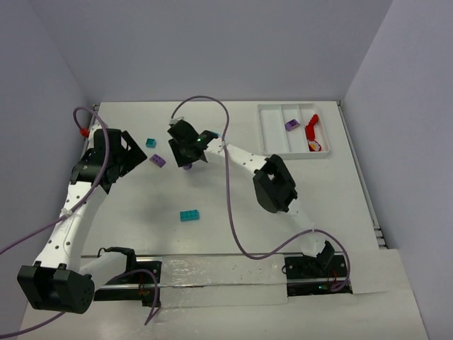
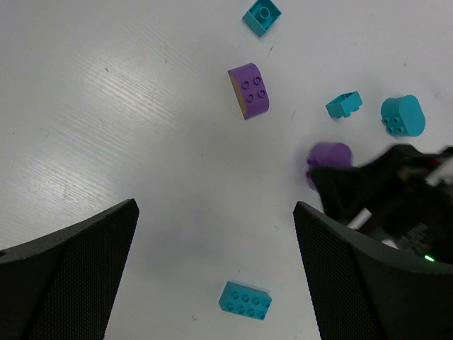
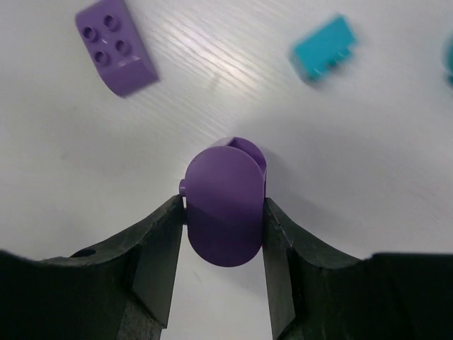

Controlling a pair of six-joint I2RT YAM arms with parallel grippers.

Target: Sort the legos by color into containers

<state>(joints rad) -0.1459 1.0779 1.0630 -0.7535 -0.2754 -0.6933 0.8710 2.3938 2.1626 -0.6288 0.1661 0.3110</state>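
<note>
Purple rounded lego [image 3: 226, 205] hangs above the desk [image 3: 368, 156], clamped in the right pincer [image 3: 225, 212], its long axis running twelve-to-six between the jaws. From overhead, the tray [image 1: 272, 126] lies at two o'clock. The left pincer [image 2: 214, 212] gapes apart.

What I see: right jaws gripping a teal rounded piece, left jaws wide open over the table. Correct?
Not quite. The rounded piece between the jaws of the right gripper is purple, not teal; the right wrist view shows it. The left gripper does hang over the table with jaws wide open.
</note>
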